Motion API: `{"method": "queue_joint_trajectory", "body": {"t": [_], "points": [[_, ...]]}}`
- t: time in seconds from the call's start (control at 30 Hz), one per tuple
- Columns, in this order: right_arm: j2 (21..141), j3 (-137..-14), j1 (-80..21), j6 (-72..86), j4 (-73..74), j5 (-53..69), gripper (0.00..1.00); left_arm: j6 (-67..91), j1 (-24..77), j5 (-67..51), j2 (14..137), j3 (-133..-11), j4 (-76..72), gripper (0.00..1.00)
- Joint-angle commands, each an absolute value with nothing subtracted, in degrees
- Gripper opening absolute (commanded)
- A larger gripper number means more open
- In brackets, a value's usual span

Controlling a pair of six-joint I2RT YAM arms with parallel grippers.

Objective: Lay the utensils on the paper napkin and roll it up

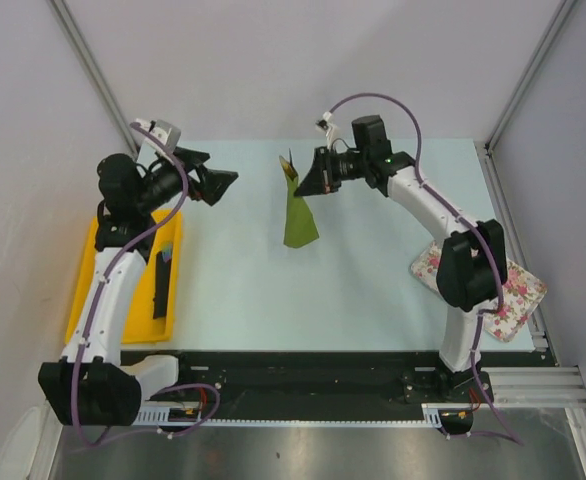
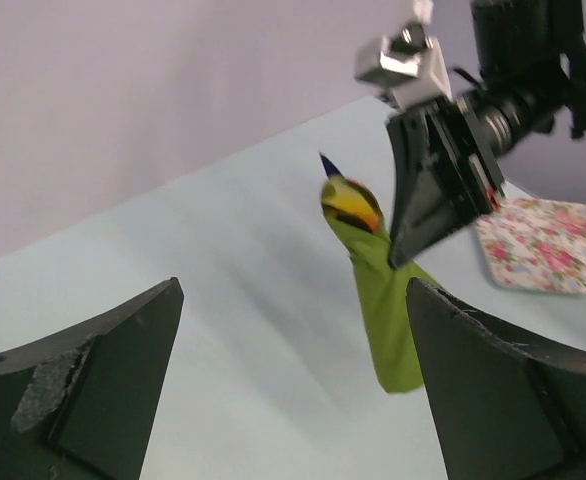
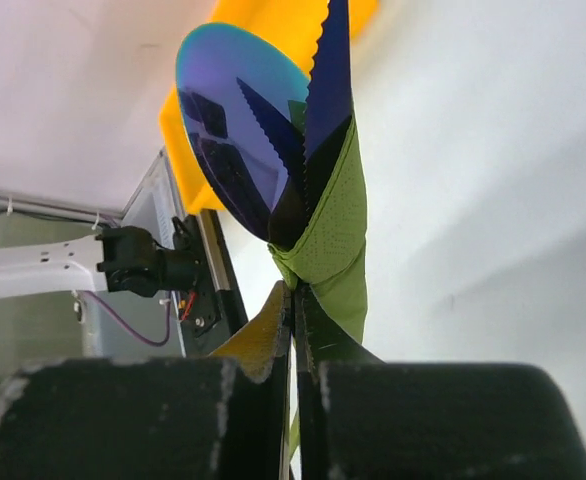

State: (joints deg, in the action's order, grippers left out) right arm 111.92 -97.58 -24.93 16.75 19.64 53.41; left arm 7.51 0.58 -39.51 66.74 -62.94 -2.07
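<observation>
From the top view I see the right pincer (image 1: 310,180) clenched on the paper napkin (image 1: 298,215). The napkin is rolled into a slim green tube around the utensils (image 1: 290,163). It sits over the far middle of the table (image 1: 243,290), with its wrapped end pointing toward the near side. From here the utensils are only a gold spoon head and a dark tip poking out of the far end of the roll.

My right wrist view fills that in. A rounded spoon head with a blue sheen and a dark serrated blade stand side by side out of the green paper, and the two black fingers (image 3: 173,420) are pressed together on the roll just below them. Behind them is a slice of the yellow tray (image 1: 91,290).

The left pincer (image 1: 213,175) is released and holds nothing, well apart from the roll on its left. In the left wrist view its two fingers (image 2: 503,400) stand wide at the bottom corners and frame the roll. There the spoon head glints gold, not blue. That view also shows the right pincer gripping just under the heads. The lower end of the roll hangs clear of the table.

Only the top view shows the whole tray at the near left, with a dark strip lying in it. The floral cloth (image 1: 518,290) is at the near right, under the right arm.
</observation>
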Motion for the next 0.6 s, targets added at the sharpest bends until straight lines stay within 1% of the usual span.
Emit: {"method": "queue_joint_trajectory", "body": {"t": [0.0,0.03,0.17,0.27,0.33,0.43,0.57], "points": [[103.98,-102.74,-26.19,11.78,20.3,58.36,0.0,4.13,-1.58,-54.47,62.59,-63.37,4.21,1.0],[103.19,-102.74,-26.63,11.08,20.56,58.45,0.0,3.96,-1.58,-57.62,61.62,-62.76,4.48,1.0],[96.88,-101.0,-27.86,7.23,21.62,58.19,0.0,4.13,-1.5,-64.32,58.63,-61.61,4.92,0.99],[93.26,-99.32,-29.61,1.7,23.81,56.26,0.0,5.45,-0.71,-68.1,58.01,-61.09,5.8,0.96],[90.18,-98.97,-30.67,-0.08,26.53,54.51,0.0,3.88,1.47,-69.25,57.22,-60.47,7.82,0.93],[86.58,-97.48,-33.04,-4.48,28.56,52.57,0.0,2.2,5.69,-68.47,55.64,-58.8,9.23,0.92],[82.97,-95.19,-36.12,-7.9,29.09,50.02,0.0,6.32,9.84,-67.94,53.53,-54.25,3.36,0.87]]}}
